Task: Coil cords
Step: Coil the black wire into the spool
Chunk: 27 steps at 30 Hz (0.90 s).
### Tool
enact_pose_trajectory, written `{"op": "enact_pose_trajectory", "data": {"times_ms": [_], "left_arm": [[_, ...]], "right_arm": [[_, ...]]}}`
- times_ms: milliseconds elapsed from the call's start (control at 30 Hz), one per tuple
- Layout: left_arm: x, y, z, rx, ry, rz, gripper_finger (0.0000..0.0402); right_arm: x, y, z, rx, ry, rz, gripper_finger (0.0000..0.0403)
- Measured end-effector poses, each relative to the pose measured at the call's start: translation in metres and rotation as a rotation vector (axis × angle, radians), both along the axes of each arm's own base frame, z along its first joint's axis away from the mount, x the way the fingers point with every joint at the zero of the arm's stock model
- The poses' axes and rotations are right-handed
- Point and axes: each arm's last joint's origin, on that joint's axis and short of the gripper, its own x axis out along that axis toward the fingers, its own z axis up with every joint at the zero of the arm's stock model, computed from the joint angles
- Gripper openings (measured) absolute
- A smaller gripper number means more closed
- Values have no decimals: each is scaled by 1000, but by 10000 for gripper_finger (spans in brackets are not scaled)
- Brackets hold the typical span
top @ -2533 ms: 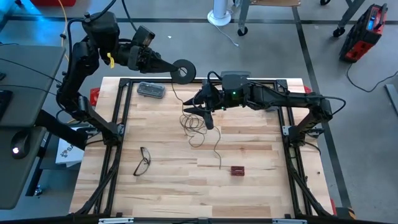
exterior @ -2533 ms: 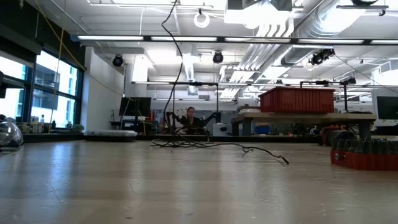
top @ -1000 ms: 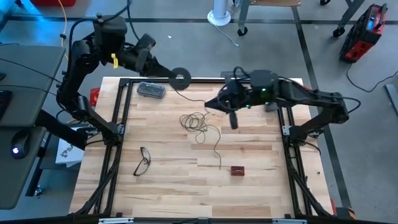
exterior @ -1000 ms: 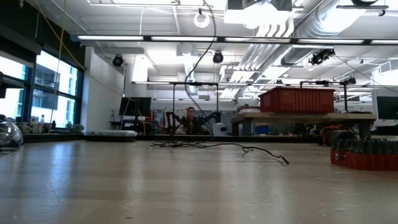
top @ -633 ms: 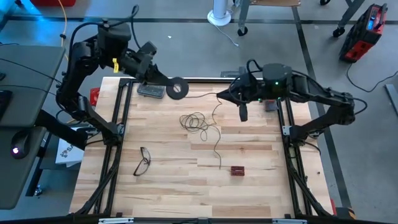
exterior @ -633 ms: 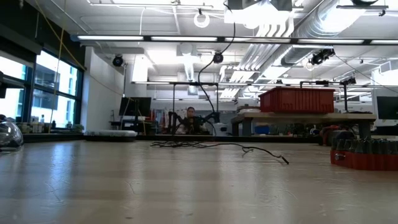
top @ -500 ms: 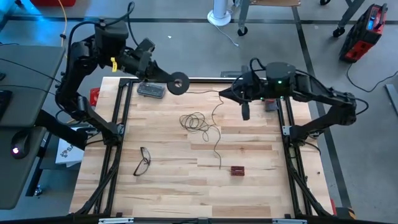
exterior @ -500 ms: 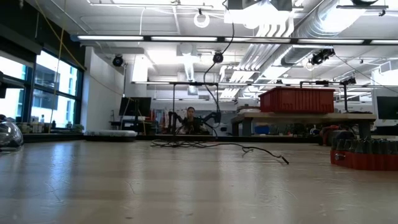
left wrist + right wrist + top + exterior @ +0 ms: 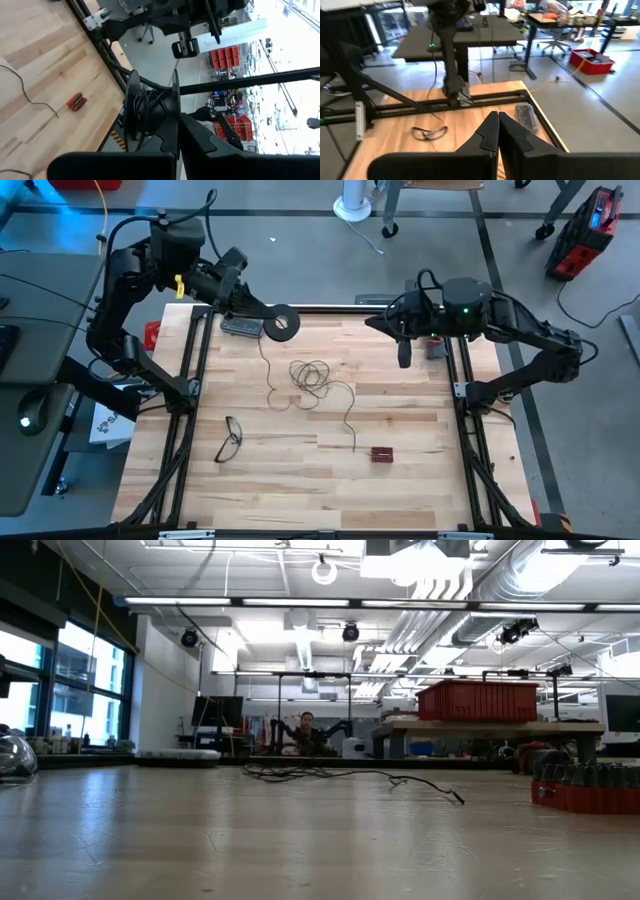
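The cord is a thin dark wire. Part of it lies in a loose tangle [image 9: 312, 375] mid-table, and its free end [image 9: 355, 448] trails toward the near edge. The rest is wound on a round black reel [image 9: 281, 323], which my left gripper [image 9: 262, 314] holds above the table's far left, shut on it. A slack strand [image 9: 266, 365] drops from the reel to the tabletop. My right gripper [image 9: 371, 322] hovers near the far right edge, shut, with nothing between its fingers [image 9: 495, 119]. The low view shows the tangle [image 9: 300, 773] lying flat on the table. My left gripper pinches the rim of one reel flange [image 9: 175, 107] between its two fingers, which come at it nearly level from the table's left. The reel is lifted clear, its flanges edge-on to the fingers, with wound wire [image 9: 147, 107] between them. The strand below it hangs slack.
A clear case [image 9: 242, 326] lies at the far left, below the reel. Black-framed eyeglasses [image 9: 230, 440] sit near the left side. A small red box [image 9: 382, 453] rests beside the wire's free end. A black frame rail [image 9: 330, 309] borders the table.
My right gripper has drawn back toward the table's right edge and risen a little. The wire that stretched from the reel to it has come away from it and dropped. It now hangs slack from the reel to the table.
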Motion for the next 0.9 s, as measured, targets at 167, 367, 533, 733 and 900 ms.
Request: {"op": "enact_pose_trajectory", "data": {"times_ms": [167,367,533,733,900], "left_arm": [[0,1,1,8,-6,11,0],[3,2,10,56,-111,10,0],[5,2,20,94,-214,9,0],[2,1,33,130,-333,10,0],[1,1,38,147,-378,10,0]], "right_arm": [[11,4,-2,33,-15,64,0],[48,11,-14,5,-34,200,19],[93,10,-29,-25,-115,235,90],[129,5,-41,39,-229,217,169],[145,5,-53,60,-231,209,180]]}}
